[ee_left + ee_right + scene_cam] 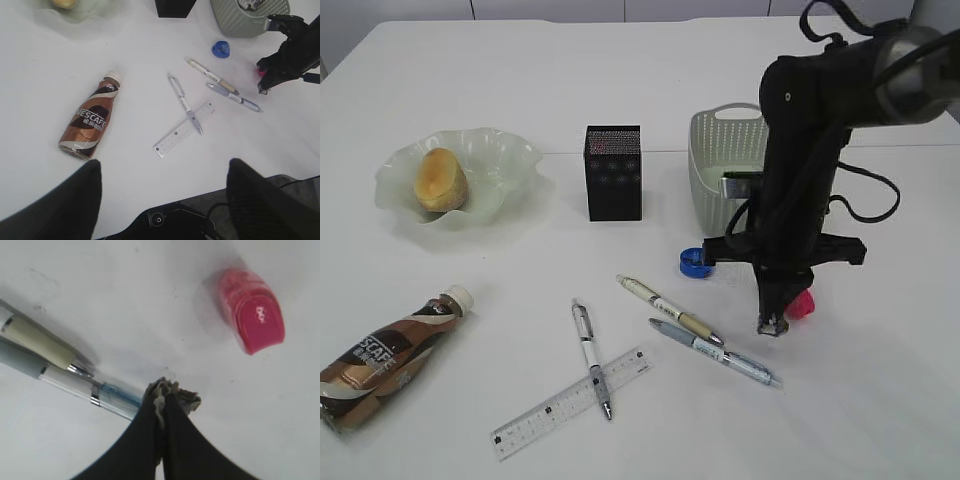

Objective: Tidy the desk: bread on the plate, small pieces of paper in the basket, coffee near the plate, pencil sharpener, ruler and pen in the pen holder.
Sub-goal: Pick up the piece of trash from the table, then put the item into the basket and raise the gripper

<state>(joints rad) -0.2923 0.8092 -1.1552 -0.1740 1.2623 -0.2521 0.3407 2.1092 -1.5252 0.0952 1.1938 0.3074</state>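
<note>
My right gripper (pixel 166 392) is shut on a small crumpled piece of paper (pixel 186 399), low over the desk beside a blue-tipped pen (pixel 107 395). A pink pencil sharpener (pixel 252 315) lies just beyond it, and a blue one (pixel 693 262) lies near the basket (pixel 720 165). The bread (pixel 440 178) rests on the plate (pixel 505 160). The coffee (pixel 390 355) lies on its side at front left. A third pen (pixel 590 355) crosses the ruler (pixel 570 402). The pen holder (pixel 613 172) stands upright in the middle. My left gripper (pixel 163 162) hangs open and empty, high over the front edge.
A cream-barrelled pen (pixel 670 310) lies alongside the blue-tipped one. The basket (pixel 235 22) holds some paper. The right arm (pixel 800 170) stands in front of the basket. The desk's front edge (pixel 280 176) shows in the left wrist view.
</note>
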